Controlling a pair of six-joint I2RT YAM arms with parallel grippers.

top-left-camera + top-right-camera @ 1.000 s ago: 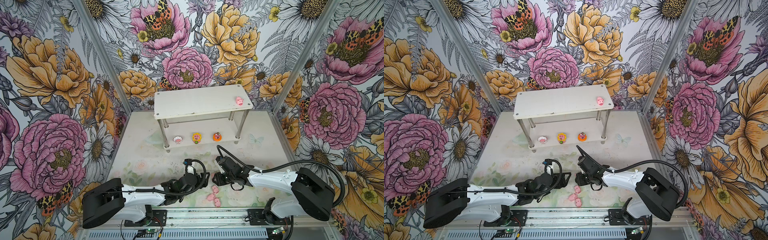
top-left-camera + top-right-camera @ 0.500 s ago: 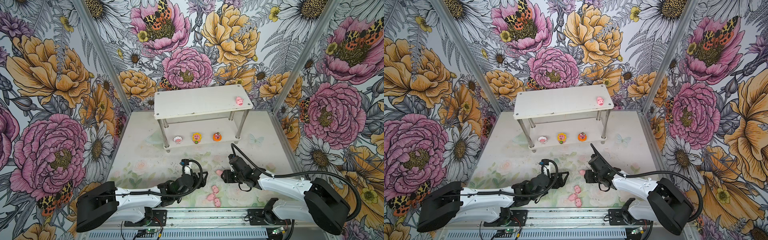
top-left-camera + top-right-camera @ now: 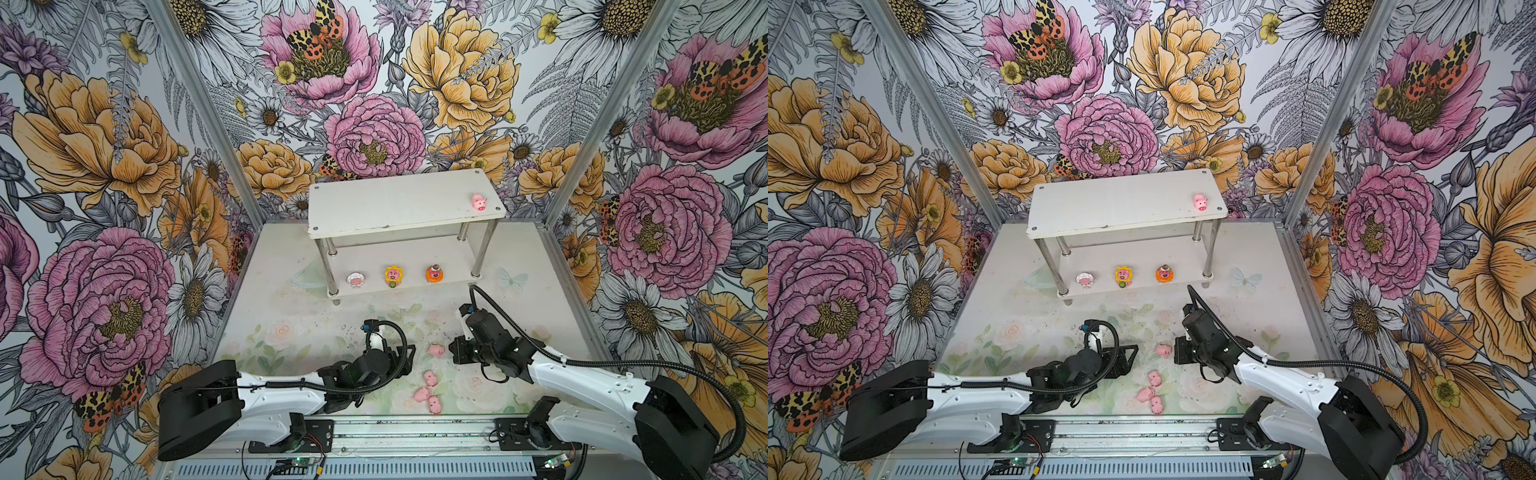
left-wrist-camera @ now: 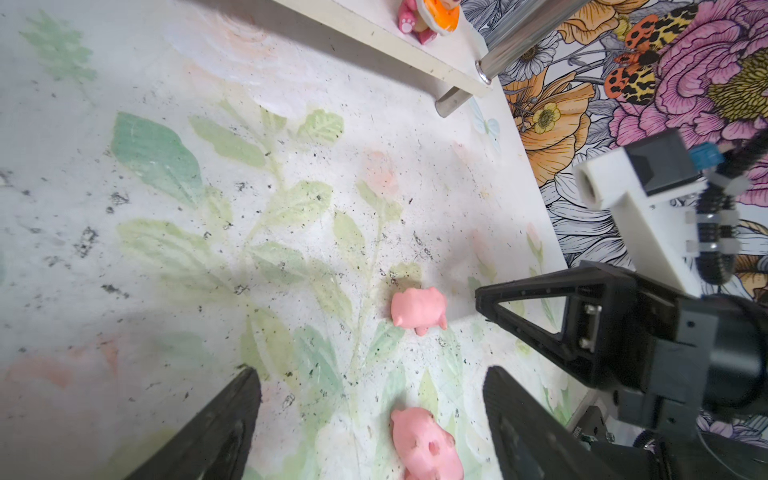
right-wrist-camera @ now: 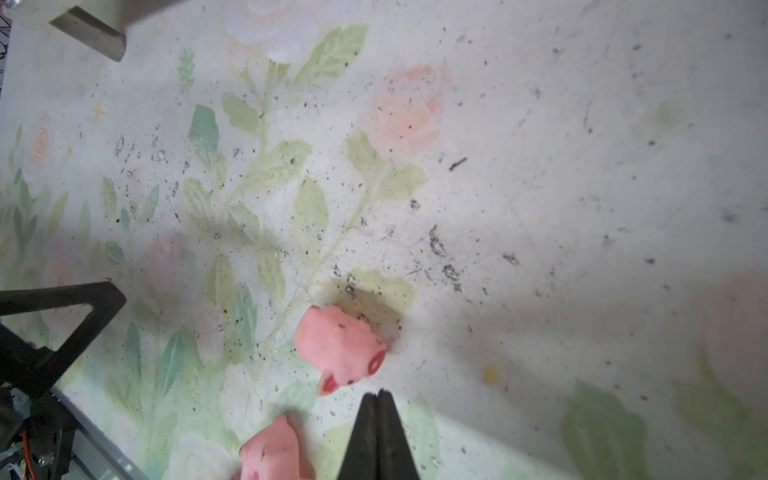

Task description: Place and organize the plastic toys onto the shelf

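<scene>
The white shelf [image 3: 399, 208] [image 3: 1117, 208] stands at the back. One pink pig [image 3: 478, 202] [image 3: 1200, 203] sits on its top tier. On the lower tier stand a white-hooded figure [image 3: 355, 279], a sunflower figure [image 3: 393, 275] and an orange figure [image 3: 434, 273] [image 4: 432, 16]. Several pink pigs lie on the floor. One pig [image 3: 436, 350] [image 5: 338, 351] [image 4: 417, 311] lies just beyond my right gripper [image 5: 377, 395] [image 3: 454, 352], which is shut and empty. My left gripper [image 4: 372, 415] [image 3: 409, 357] is open, low over the floor, with another pig [image 4: 426, 444] [image 3: 430, 378] beyond its fingertips, untouched.
Two more pigs [image 3: 422, 394] [image 3: 434, 404] lie close to the front rail [image 3: 415, 424]. Flower-printed walls close the cell on three sides. The shelf's metal legs [image 3: 478, 253] stand on the lower board. Both arms lie low along the front, their grippers facing each other.
My right gripper drew back to the right and its jaws closed on nothing; a pig now lies uncovered just in front of it. The left gripper stayed open and almost still.
</scene>
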